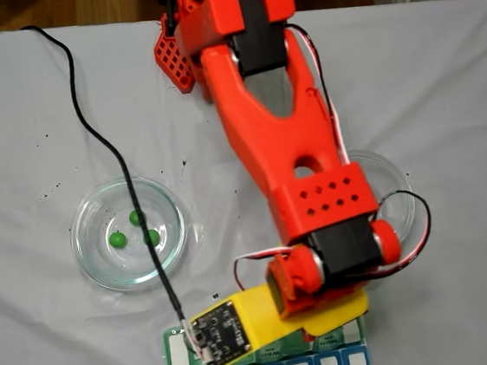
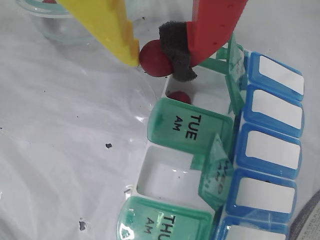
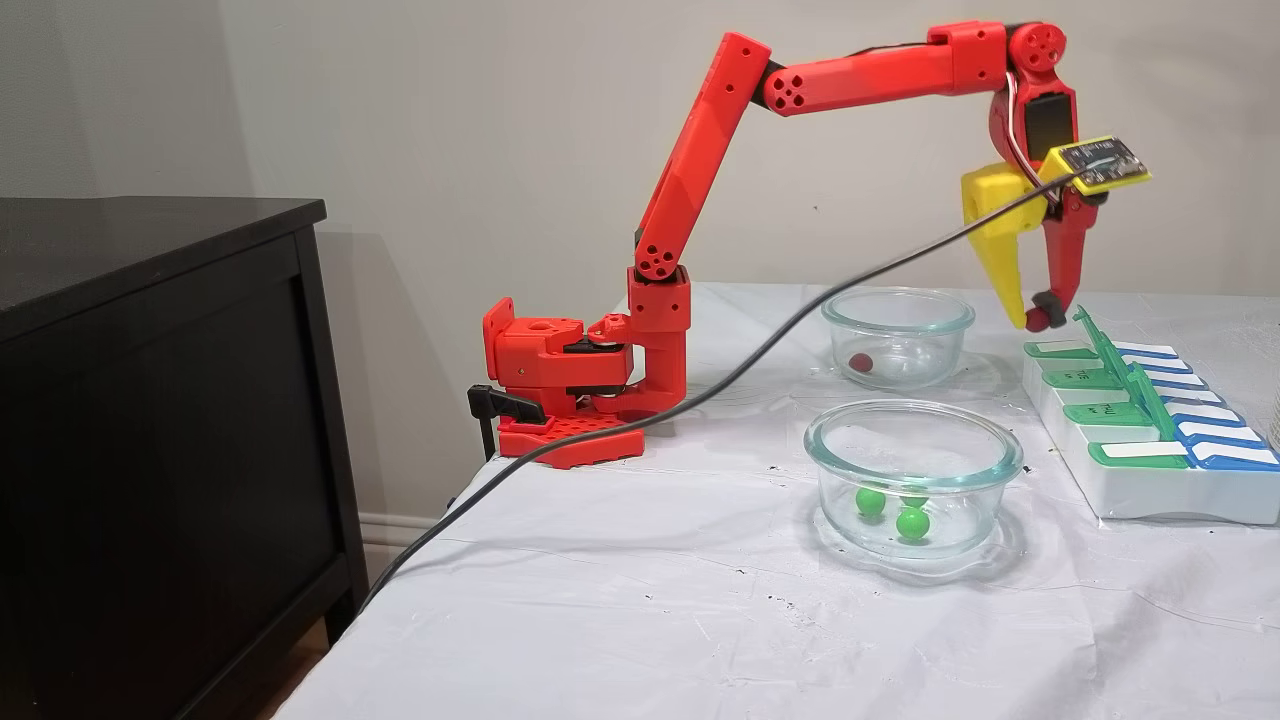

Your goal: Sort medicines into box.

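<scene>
Red ball (image 2: 156, 59) pinched in the tool (image 2: 161, 61), yellow and red fingers closed on it, just above an open compartment of the green box (image 2: 192, 126); 1 red ball (image 2: 178, 97) lies inside. 3 green balls (image 1: 117, 239) sit in a glass dish (image 1: 89, 251).

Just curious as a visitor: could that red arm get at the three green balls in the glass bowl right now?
Probably not yet: the end effector is shut on a red ball. Otherwise the green balls lie uncovered in an open glass bowl.

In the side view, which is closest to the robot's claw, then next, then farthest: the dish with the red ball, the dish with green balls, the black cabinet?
From the gripper:
1. Red-ball dish, just left of it.
2. Green-ball dish, lower, nearer the camera.
3. Black cabinet, far left.
</scene>
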